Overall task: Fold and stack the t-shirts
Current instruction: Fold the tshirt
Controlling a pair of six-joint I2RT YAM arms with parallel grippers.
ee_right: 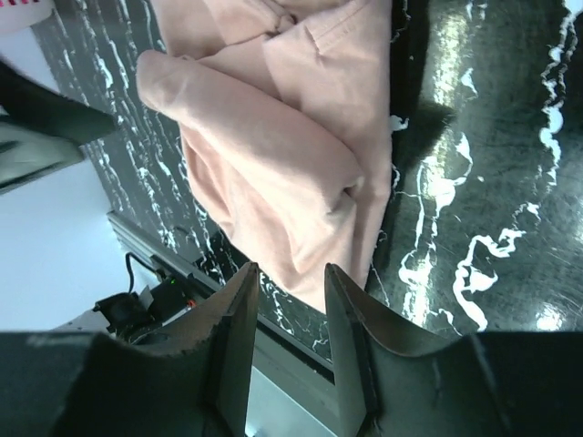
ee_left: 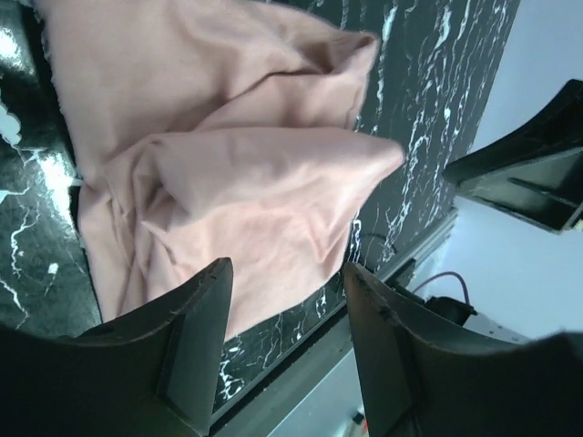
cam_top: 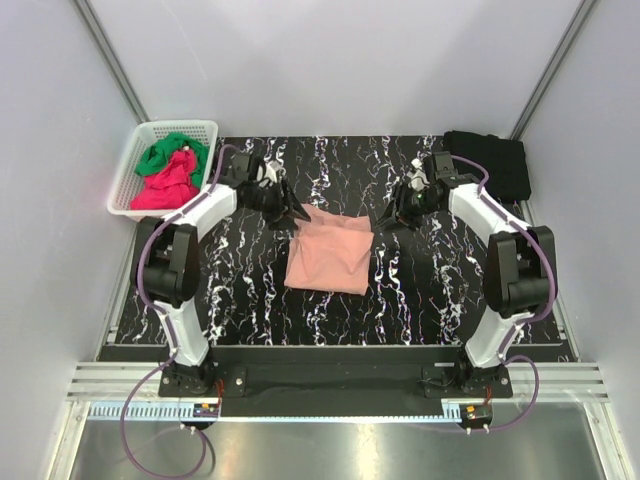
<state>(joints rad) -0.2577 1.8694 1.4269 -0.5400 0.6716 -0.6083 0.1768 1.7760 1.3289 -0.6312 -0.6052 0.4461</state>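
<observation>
A fixed camera high above and behind the arm bases looks steeply down over the whole black marbled table (cam_top: 240, 290). Each wrist camera rides close behind its own jaws, the left gripper (ee_left: 287, 273) and the right gripper (ee_right: 290, 273), looking in from opposite sides. All three views share the salmon-pink t-shirt (cam_top: 328, 255) at mid-table.

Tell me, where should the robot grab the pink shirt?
Probably its two far corners, one per hand. The pink shirt lies folded flat on the table, but those corners puff up, giving something to pinch. The left hand and right hand, both open, sit just outside them, so each could come in from its own side.
</observation>
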